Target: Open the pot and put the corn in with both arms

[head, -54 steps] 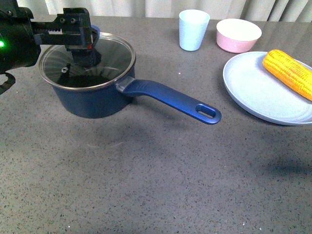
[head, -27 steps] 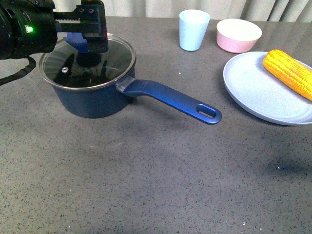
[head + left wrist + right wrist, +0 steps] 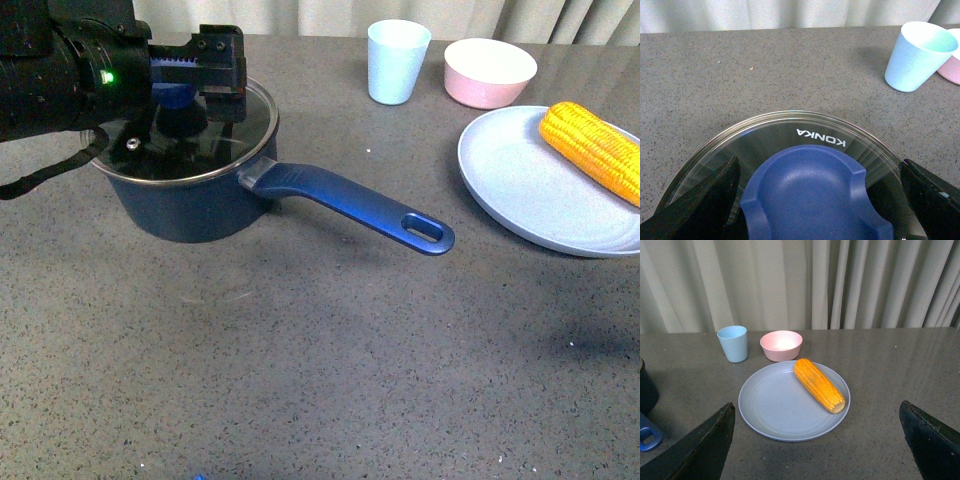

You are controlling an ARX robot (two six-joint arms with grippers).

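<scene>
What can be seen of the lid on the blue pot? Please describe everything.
The lid is round clear glass with a metal rim, a small metal vent and a blue plastic-looking knob; KONKA is printed on the glass. It sits on the pot. The left gripper hangs over it, jaws open on both sides of the knob, not touching it.
</scene>
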